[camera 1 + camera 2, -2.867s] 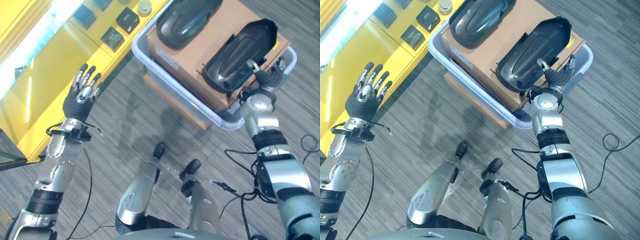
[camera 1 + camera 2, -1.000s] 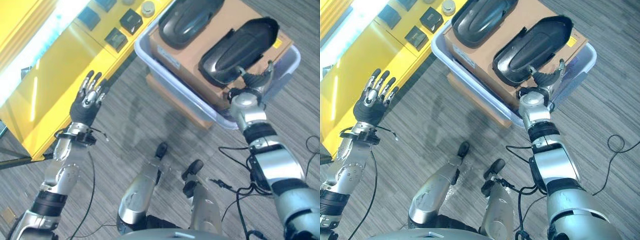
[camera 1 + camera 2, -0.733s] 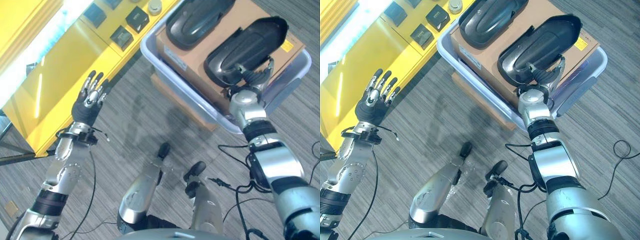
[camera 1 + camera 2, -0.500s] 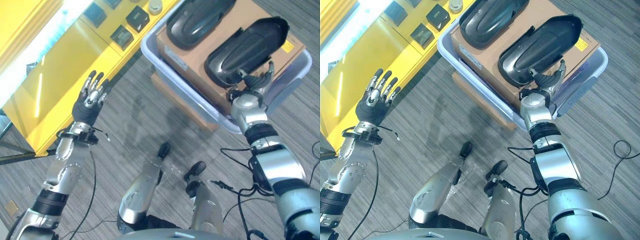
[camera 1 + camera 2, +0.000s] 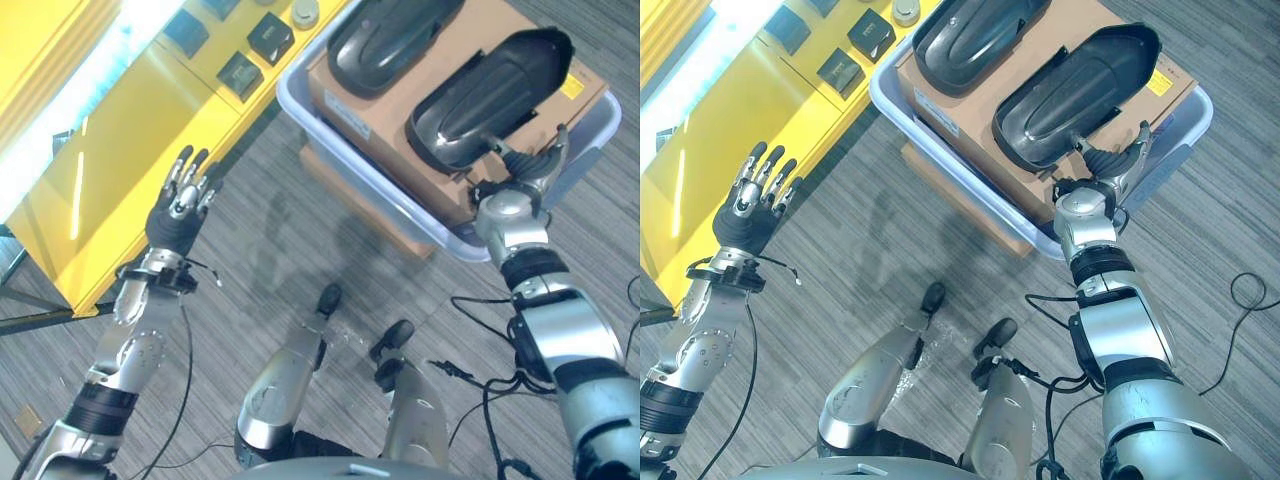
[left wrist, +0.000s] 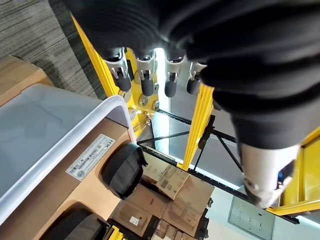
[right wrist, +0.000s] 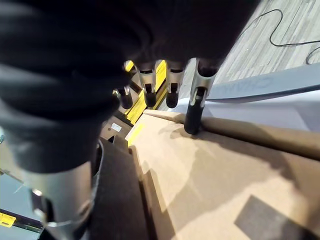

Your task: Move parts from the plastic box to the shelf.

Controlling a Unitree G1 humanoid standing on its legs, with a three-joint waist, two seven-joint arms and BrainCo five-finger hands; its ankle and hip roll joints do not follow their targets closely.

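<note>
A pale plastic box (image 5: 585, 140) holds a cardboard carton (image 5: 370, 100) with two black moulded parts lying on top. The nearer part (image 5: 490, 95) ends just beyond my right hand (image 5: 520, 175). That hand is open, its fingers (image 7: 192, 110) straight, and one tip rests on the carton (image 7: 210, 175) beside the black part (image 7: 117, 200). The farther part (image 5: 390, 35) lies untouched. My left hand (image 5: 178, 210) is raised and open over the floor beside the yellow shelf (image 5: 120, 140), holding nothing.
Small black blocks (image 5: 240, 72) and a round piece (image 5: 303, 12) sit on the shelf near the box's corner. A low cardboard base (image 5: 340, 195) carries the box. Striped carpet lies between shelf and box.
The view has shifted a little. My right hand has moved down a little at the near end of the closer part, with its fingers still straight. The left hand keeps its raised pose.
</note>
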